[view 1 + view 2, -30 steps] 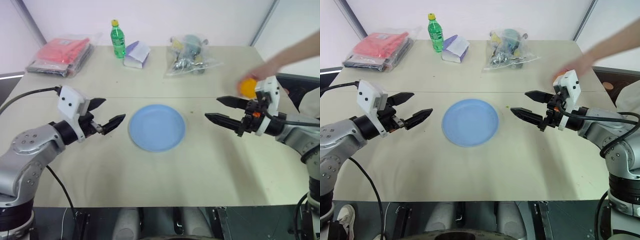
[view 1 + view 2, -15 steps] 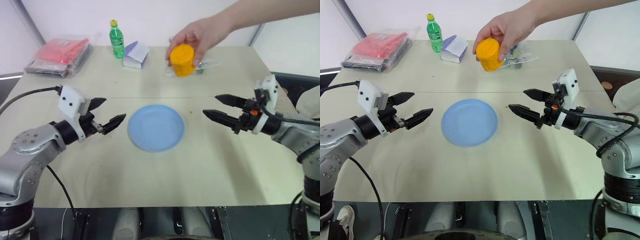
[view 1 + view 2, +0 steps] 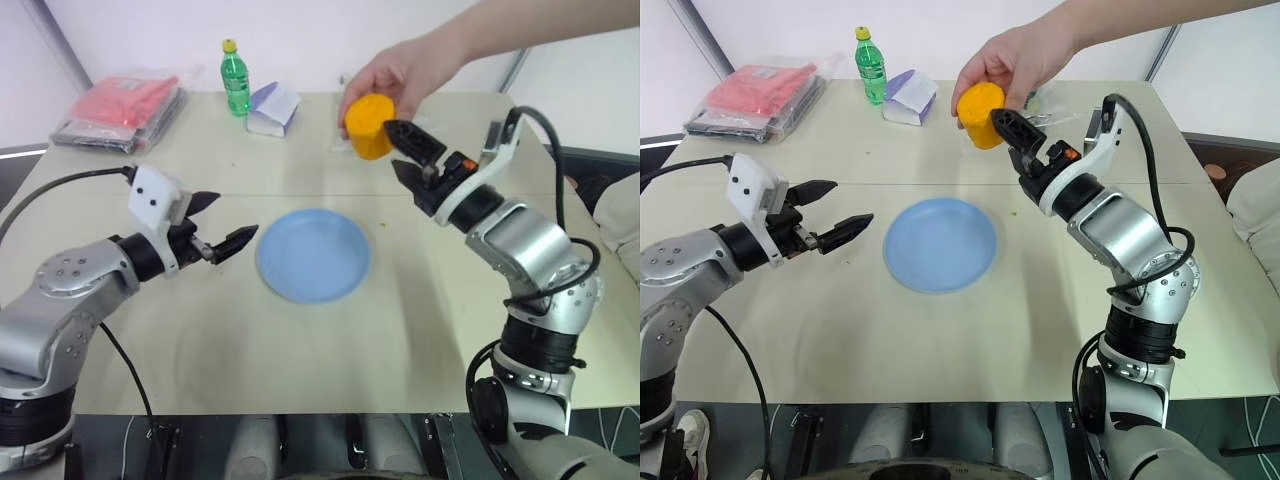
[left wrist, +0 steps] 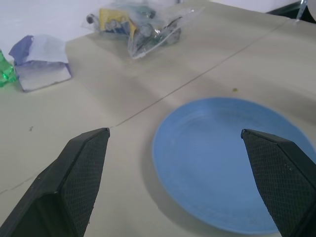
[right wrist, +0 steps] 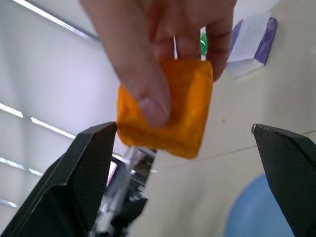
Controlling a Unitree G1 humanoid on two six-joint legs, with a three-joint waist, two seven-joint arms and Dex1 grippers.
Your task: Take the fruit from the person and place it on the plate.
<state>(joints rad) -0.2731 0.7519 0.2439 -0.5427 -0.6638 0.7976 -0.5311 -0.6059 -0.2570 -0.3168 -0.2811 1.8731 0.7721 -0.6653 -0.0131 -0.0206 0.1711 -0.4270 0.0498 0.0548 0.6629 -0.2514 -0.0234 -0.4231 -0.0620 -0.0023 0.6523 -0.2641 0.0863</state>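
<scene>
A person's hand (image 3: 400, 68) reaches in from the upper right and holds the orange-yellow fruit (image 3: 367, 126) in the air above the far half of the table. My right gripper (image 3: 396, 148) is raised beside the fruit on its right, open, its fingers stacked one above the other. In the right wrist view the fruit (image 5: 173, 118) hangs just ahead of the wide gap between the fingers. The light-blue plate (image 3: 314, 254) lies bare at the table's middle. My left gripper (image 3: 232, 216) hovers open to the plate's left, nothing in it.
Along the table's far edge stand a green bottle (image 3: 236, 77), a white and purple packet (image 3: 272, 108), a red packet in plastic (image 3: 125, 106) and a clear bag of small items (image 4: 143, 24), which sits behind the person's hand.
My right arm has lifted and swung left up to the fruit, rolling so its fingers stand one over the other. The person's hand has brought the fruit over from the right, then held it about steady. My left arm has stayed put.
</scene>
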